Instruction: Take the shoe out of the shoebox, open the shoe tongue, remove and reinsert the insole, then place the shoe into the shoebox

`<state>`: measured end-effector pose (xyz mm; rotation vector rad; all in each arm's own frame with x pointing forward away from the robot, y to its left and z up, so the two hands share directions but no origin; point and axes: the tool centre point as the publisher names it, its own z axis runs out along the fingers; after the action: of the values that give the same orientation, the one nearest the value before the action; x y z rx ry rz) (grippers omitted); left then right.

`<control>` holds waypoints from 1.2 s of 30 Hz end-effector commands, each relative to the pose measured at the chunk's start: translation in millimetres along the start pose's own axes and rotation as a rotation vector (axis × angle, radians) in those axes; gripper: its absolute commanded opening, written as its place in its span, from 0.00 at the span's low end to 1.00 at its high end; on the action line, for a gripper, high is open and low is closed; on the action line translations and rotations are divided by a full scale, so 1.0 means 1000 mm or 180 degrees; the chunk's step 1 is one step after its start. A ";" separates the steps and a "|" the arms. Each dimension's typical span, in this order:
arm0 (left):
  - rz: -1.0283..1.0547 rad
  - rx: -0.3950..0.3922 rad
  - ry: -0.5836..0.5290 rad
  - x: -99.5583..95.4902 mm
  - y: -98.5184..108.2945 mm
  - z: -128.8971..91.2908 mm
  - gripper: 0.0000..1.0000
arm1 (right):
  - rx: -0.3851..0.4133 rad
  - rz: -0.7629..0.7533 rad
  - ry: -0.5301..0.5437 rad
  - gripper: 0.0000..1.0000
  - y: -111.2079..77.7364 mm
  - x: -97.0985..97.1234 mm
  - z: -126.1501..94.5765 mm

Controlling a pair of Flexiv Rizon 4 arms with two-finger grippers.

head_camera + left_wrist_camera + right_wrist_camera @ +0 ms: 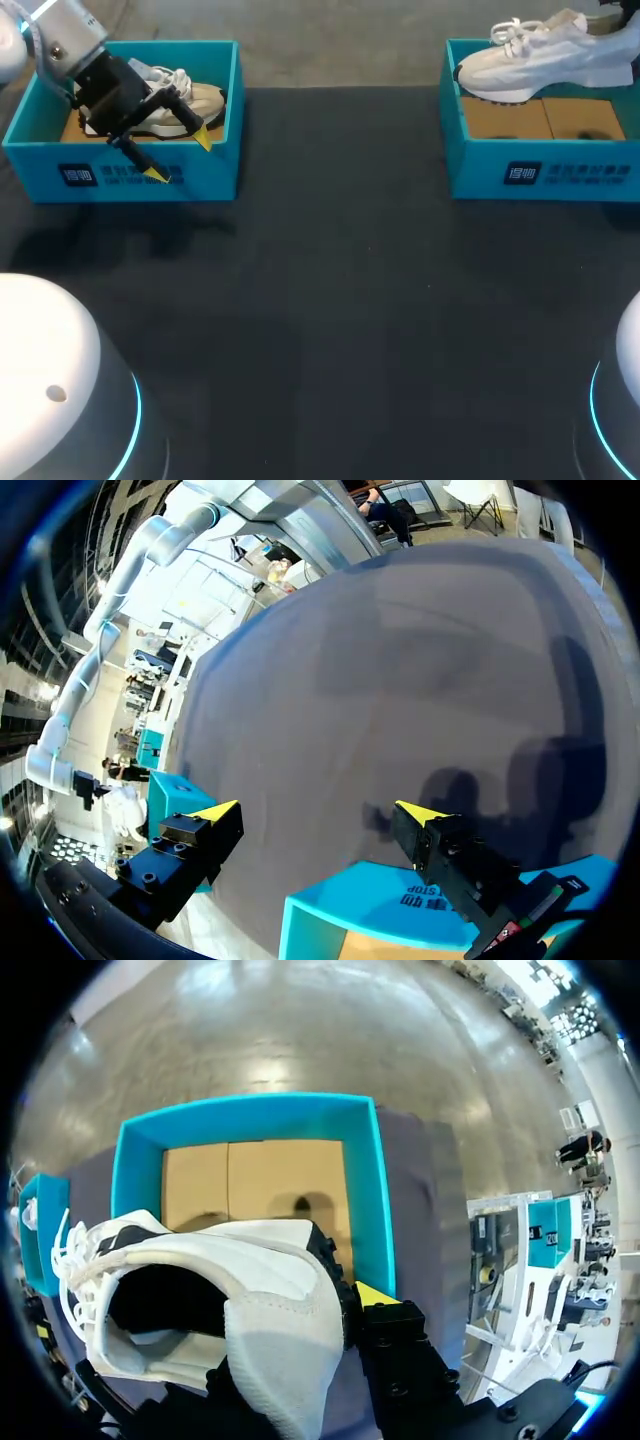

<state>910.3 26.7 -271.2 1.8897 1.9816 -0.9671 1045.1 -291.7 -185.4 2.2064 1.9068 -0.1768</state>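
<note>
A white shoe [545, 55] hangs tilted over the right teal shoebox [540, 170], whose cardboard floor is bare. In the right wrist view my right gripper [285, 1320] is shut on the heel of the white shoe [250, 1290]. One yellow fingertip [372, 1293] shows beside the heel and the other is hidden by the shoe. My left gripper [180, 156] stands open above the front wall of the left teal shoebox [120, 175]. A beige and white shoe [175, 100] lies inside that box. Nothing sits between the left gripper's [318, 812] fingers.
A dark table mat [340, 320] stretches between the two boxes and toward the front. The left box's teal front wall [400, 905] lies right under the left fingers. The right arm's body shows at the bottom-right edge of the head view.
</note>
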 end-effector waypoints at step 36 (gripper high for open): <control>-0.0001 -0.0005 0.0009 0.000 -0.001 0.000 1.00 | -0.0081 0.0312 0.0150 0.00 -0.027 -0.011 0.074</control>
<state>910.3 26.7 -271.2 1.8896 1.9816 -0.9671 1020.6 -313.6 -254.0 2.2973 1.8041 -0.0957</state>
